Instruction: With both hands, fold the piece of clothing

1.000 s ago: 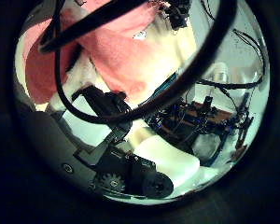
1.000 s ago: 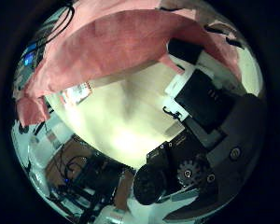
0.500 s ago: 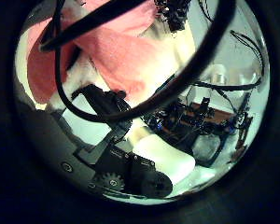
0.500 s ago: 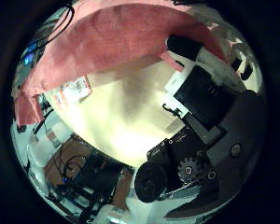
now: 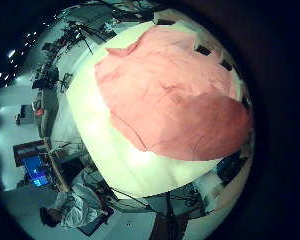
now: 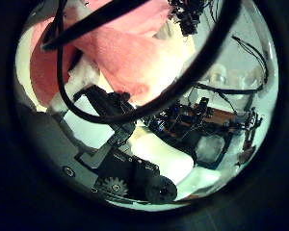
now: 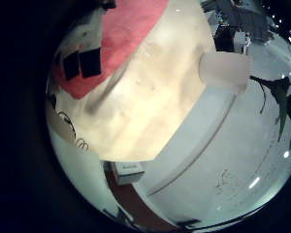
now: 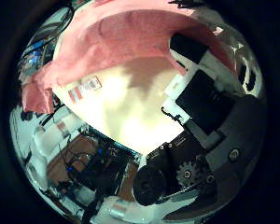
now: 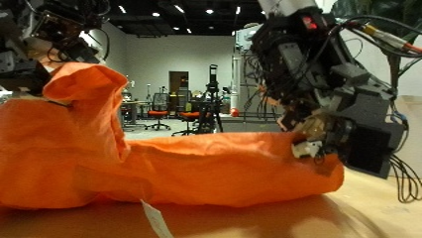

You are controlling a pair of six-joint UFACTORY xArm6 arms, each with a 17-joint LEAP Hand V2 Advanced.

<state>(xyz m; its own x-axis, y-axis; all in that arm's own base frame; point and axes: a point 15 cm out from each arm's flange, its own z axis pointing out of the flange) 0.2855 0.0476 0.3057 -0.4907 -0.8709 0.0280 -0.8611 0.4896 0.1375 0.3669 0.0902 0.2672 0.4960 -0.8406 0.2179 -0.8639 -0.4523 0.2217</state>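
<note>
Since a second ago, little shifted: about as much cloth across both thumb-side palm views. Left robot hand raised, fingers pinching one corner of the orange garment. Right robot hand clamped on the opposite edge, lower. Between them, garment lying mostly flat along the desk, rising only at the raised corner.

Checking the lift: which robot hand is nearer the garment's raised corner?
Left. The left robot hand grips the garment at that corner; the right robot hand holds its lower opposite end.
</note>
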